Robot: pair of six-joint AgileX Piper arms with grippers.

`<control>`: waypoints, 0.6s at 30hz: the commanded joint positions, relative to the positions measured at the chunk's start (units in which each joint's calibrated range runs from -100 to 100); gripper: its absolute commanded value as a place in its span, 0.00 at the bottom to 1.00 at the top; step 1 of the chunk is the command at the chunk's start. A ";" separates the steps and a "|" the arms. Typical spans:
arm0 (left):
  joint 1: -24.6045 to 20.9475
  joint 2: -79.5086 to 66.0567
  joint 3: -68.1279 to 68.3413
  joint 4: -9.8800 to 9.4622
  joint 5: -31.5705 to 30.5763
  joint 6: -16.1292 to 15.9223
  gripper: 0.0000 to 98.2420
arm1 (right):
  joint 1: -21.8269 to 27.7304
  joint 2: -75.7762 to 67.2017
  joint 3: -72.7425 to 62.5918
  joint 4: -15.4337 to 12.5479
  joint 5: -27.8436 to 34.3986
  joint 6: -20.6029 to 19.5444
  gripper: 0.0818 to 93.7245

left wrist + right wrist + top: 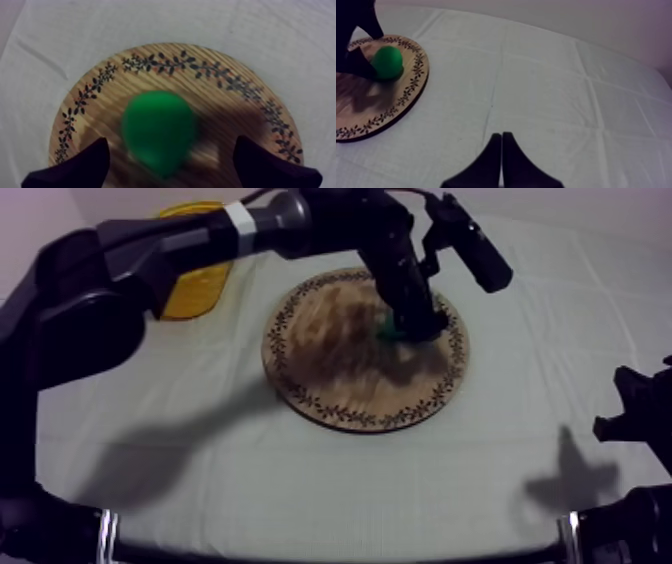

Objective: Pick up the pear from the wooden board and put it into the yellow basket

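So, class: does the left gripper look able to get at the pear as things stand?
Probably yes: the left gripper is open over the wooden board, fingers either side of the pear, nothing between.

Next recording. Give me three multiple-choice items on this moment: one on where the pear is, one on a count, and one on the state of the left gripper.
1. Where is the green toy pear?
A. lifted clear in the air
B. resting on the round wooden board with a patterned rim
C. on the floor

2. How many toy fruits lie on the board?
A. one
B. two
C. three

3. How does the left gripper stand?
A. shut, fingers together as a narrow wedge
B. clamped on a banana
C. open, with a black finger at each side of the pear

Answers:
1 B: the right wrist view shows the pear sitting on the wood.
2 A: the pear is the only fruit on the board.
3 C: the left wrist view shows both fingers standing wide of the pear.
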 commanded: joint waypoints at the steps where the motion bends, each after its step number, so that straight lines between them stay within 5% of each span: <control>1: -0.21 2.87 -2.74 -0.23 0.04 -0.33 0.89 | 0.01 0.01 0.05 0.01 0.05 0.01 0.00; 9: -1.02 8.12 -8.55 -0.83 0.03 -0.86 0.79 | 0.01 0.01 0.05 0.01 0.05 0.01 0.00; 18: -1.52 10.60 -10.99 -0.55 1.06 -1.65 0.55 | 0.01 0.01 0.05 0.01 0.05 0.01 0.00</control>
